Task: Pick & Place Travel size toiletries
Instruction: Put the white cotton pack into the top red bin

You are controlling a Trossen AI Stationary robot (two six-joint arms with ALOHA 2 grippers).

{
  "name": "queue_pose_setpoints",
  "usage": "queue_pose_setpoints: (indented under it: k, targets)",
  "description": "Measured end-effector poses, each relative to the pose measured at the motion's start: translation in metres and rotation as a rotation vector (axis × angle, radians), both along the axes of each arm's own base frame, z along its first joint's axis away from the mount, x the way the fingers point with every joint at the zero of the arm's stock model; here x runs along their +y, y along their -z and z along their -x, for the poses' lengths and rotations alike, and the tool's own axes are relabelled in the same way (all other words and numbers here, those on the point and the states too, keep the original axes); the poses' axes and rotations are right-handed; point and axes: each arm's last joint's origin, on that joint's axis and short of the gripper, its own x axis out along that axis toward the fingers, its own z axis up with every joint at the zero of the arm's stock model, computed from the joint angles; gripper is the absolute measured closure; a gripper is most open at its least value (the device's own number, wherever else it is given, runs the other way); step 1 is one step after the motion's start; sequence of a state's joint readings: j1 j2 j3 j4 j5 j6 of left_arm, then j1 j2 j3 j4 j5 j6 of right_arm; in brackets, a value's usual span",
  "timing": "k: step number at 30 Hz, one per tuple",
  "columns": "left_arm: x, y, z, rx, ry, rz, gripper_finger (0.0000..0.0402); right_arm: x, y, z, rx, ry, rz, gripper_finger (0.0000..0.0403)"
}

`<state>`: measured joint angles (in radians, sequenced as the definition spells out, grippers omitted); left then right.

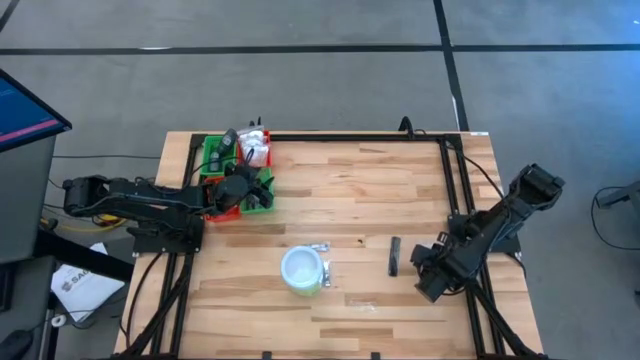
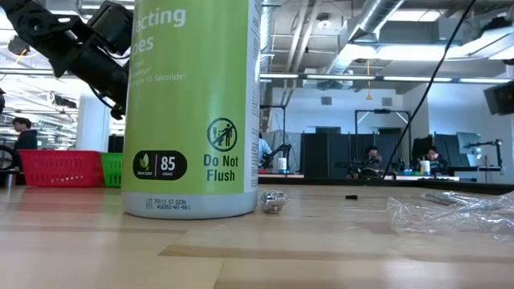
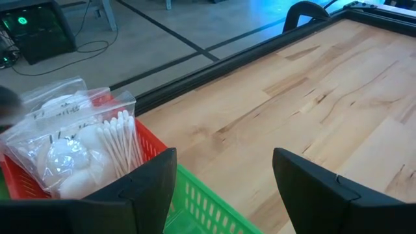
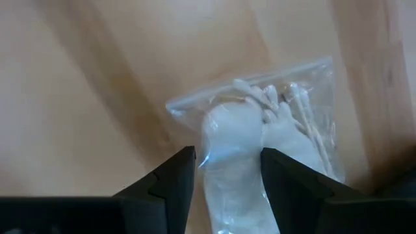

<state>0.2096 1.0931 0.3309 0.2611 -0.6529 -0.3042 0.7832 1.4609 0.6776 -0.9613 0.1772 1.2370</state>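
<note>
My right gripper (image 1: pixel 426 282) is near the table's right edge, closing on a clear zip packet (image 4: pixel 260 123) of cotton swabs and white pads. My left gripper (image 1: pixel 238 188) hovers open over the red and green tray (image 1: pixel 212 150) at the far left, with nothing between its fingers (image 3: pixel 224 175). A similar packet of swabs (image 3: pixel 78 143) stands in the tray's red compartment. A slim black stick (image 1: pixel 395 255) lies on the table left of my right gripper. Small sachets (image 1: pixel 320 248) lie beside the white tub (image 1: pixel 302 270). My right gripper has the packet's lower part (image 4: pixel 227 185) between its two fingers, over the white pads. The zip end (image 4: pixel 247 84) points away from the fingers. The fingers come from above, slanting toward the table's left. Whether the packet rests on the wood, I cannot tell.
The white tub with a green side (image 2: pixel 193 104) stands near the table's near edge. A crumpled clear wrapper (image 2: pixel 454 210) lies right of it. A black frame (image 1: pixel 450 190) runs along the table's far and side edges. Bare wood (image 1: pixel 350 190) spans the middle.
</note>
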Motion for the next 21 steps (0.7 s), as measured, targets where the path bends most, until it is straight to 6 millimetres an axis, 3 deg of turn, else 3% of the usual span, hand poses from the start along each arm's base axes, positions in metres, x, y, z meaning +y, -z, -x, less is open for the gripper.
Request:
queue_pose_setpoints:
  k: [8,15,21]
  targets:
    - [0.0,0.0,0.0,-0.001,0.0,0.0,0.0156,-0.012,0.007,-0.006,-0.003,0.038,-0.005,0.0267]
    - [0.0,0.0,0.0,0.004,0.003,-0.005,0.0156,-0.014,0.006,-0.009,0.021,-0.001,-0.029,0.0387]
    - [0.0,0.0,0.0,0.005,0.003,-0.005,0.0156,-0.007,-0.006,-0.023,-0.015,-0.055,-0.08,0.04]
